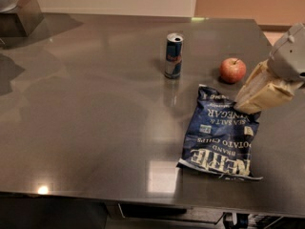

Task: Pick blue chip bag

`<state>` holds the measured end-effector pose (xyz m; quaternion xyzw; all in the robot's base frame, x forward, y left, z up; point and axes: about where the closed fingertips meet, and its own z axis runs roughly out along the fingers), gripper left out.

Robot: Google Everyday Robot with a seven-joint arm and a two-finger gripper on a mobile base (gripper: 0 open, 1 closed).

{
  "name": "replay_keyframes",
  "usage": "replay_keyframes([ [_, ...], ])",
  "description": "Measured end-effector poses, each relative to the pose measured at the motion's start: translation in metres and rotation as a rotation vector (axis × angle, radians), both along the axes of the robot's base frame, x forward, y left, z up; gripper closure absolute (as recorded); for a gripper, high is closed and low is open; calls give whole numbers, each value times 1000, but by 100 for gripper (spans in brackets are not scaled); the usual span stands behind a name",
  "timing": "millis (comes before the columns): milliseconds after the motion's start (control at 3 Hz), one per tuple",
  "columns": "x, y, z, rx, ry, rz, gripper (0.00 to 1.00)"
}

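On the right of the steel table (95,118), we see the gripper (243,105) pinched shut on the upper right corner of the blue chip bag (219,135). The bag hangs from the gripper near the front edge, close to the apple (232,69). We judge the hold thin: the crinkly film could slip free on lifting, or the swinging bag could clip the apple. Upside down to us, the lettering reads "Kettle Brand Potato Chips" and "Sea Salt & Vinegar". The can (173,55) is unreadable.

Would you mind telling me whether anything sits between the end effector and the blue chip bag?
Nothing visible does. The end effector meets the blue chip bag at its far right corner; the apple and the drink can stand behind it, apart from the bag.
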<state>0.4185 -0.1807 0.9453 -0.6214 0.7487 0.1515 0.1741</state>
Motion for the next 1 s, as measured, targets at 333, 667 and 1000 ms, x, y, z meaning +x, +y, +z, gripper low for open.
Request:
replay_keyframes([
  [333, 9, 2, 33, 81, -20, -2, 100],
  [667, 24, 8, 62, 134, -73, -9, 100],
  [1000, 29, 10, 64, 140, -91, -16, 100],
])
